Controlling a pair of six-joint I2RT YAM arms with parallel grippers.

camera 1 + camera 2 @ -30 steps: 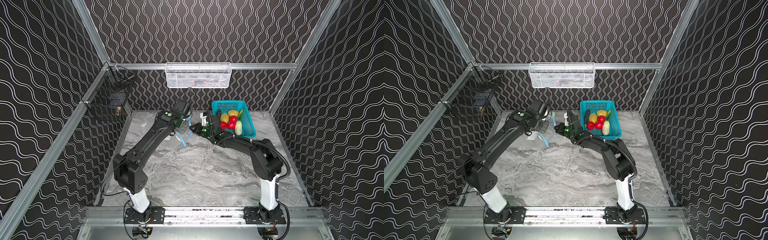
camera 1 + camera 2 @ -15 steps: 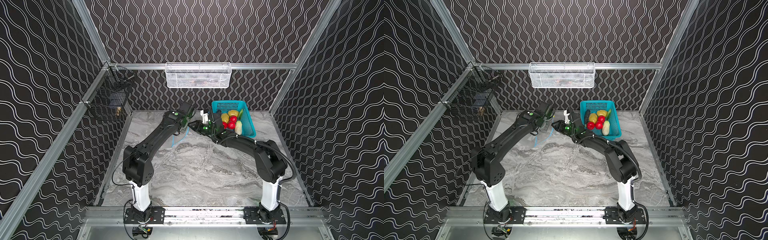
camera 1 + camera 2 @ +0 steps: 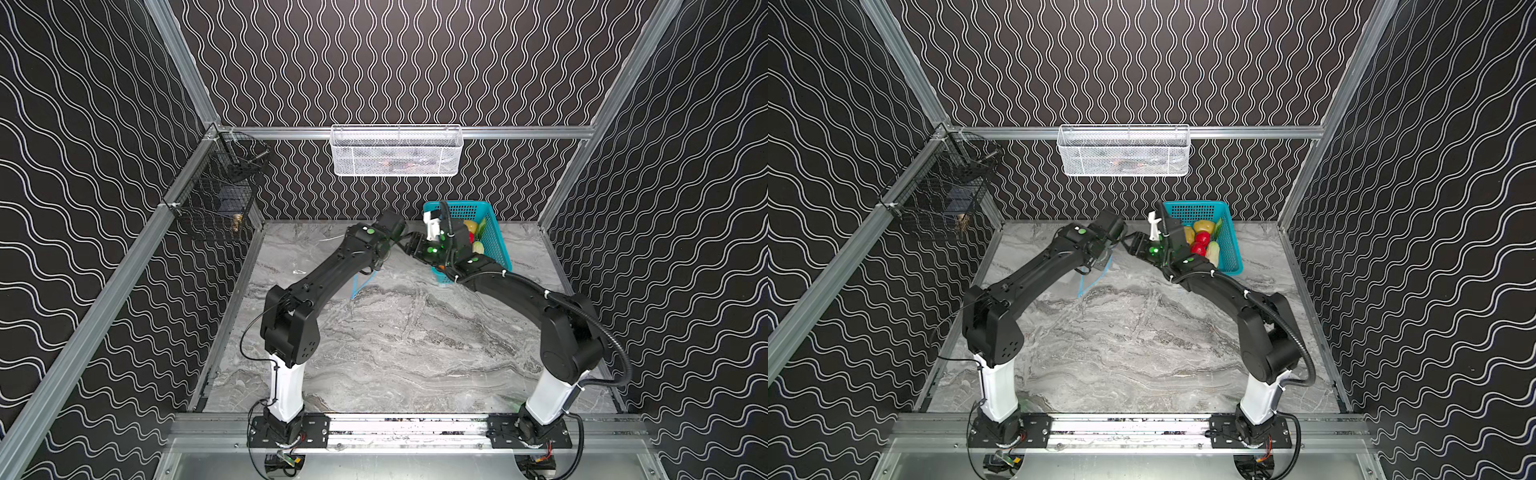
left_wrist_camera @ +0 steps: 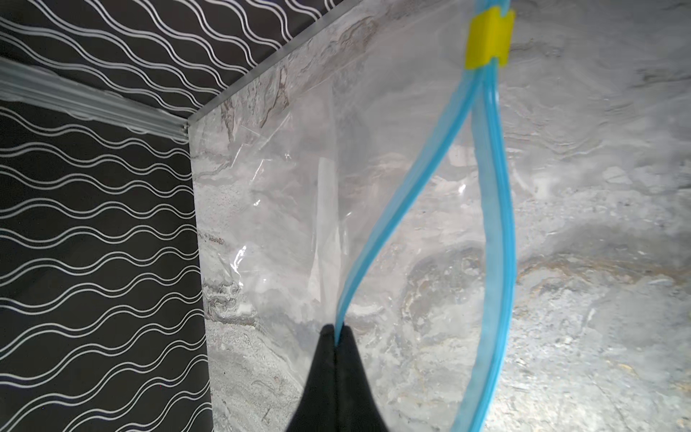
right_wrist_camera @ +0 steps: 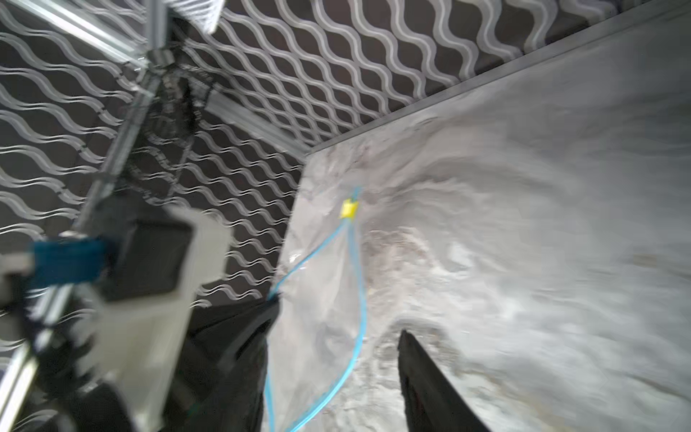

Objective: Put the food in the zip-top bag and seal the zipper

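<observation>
The desk (image 3: 415,353) has a grey marbled top and is shut in on three sides by black walls (image 3: 374,62) with white wavy lines, framed in aluminium rails. A white mesh basket (image 3: 397,151) hangs on the back wall and a black wire basket (image 3: 220,195) on the left one.

The zip-top bag (image 4: 299,187) is up near the middle of the desk's back edge. The left claw (image 4: 336,331) is closed tight on one lip of the zipper (image 4: 392,224), holding that lip away from the other so the mouth gapes. The two blue lips meet again at the yellow slider (image 4: 488,39) at the far end.

The right claw (image 5: 338,321) faces the bag's mouth from the other side, jaws wide apart and gripping nothing. The wrist view is blurred, so I cannot tell whether a finger touches the film.

The food is in the teal basket (image 3: 1229,237) at the back right corner: red tomatoes (image 3: 1202,239), a potato (image 3: 1203,225) and a pale radish (image 3: 1213,251). The right arm's wrist hides part of the basket in both top views.
</observation>
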